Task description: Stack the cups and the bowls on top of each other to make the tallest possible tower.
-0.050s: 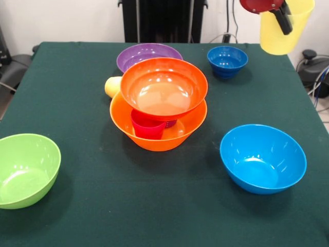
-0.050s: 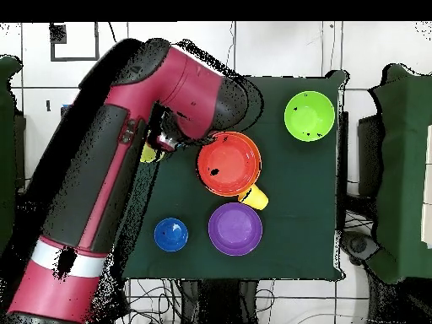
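Gripper [image 1: 281,18], cut off by the frame top, holds yellow cup [image 1: 280,32] aloft past the table's [image 1: 154,206] corner, well apart from the tower [image 1: 159,105]: red-orange bowl [image 1: 163,87] on red cup [image 1: 148,126] in orange bowl [image 1: 154,136], mid-cloth, open room in front.

The gripper [image 1: 280,15] is cut off by the front view's top edge, its fingers unreadable. In the overhead view the red and black arm [image 2: 126,143] hides the glossy light blue plastic bowl [image 1: 262,158]. The small red-pink plastic cup [image 1: 148,126] sits half hidden under the glossy red-orange plastic bowl [image 1: 164,87].
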Controlling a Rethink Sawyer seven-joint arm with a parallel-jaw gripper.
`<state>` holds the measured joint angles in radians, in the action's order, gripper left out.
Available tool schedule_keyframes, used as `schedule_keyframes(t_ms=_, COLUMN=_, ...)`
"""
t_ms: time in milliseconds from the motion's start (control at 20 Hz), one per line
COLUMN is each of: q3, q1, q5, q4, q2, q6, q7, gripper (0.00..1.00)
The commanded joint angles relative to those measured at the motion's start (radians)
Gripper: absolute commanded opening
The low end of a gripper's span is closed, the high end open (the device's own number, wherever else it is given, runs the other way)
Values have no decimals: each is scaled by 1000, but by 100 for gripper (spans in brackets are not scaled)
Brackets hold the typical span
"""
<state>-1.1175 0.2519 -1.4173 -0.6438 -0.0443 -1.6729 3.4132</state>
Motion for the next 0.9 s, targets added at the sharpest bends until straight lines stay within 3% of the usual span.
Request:
schedule_keyframes(t_ms=50, q3=77, q1=-42, q5=-1, q4=96, q2=33, q6=-51, q7=306, gripper=0)
schedule_keyframes(t_ms=700, q3=64, q1=-104, q5=3, q4=176, q2=45, q6=-110, q7=313, gripper=0)
schedule_keyframes(t_ms=900, q3=27, q1=-124, q5=-22, q4=203, q2=58, q6=-95, q7=269, gripper=0)
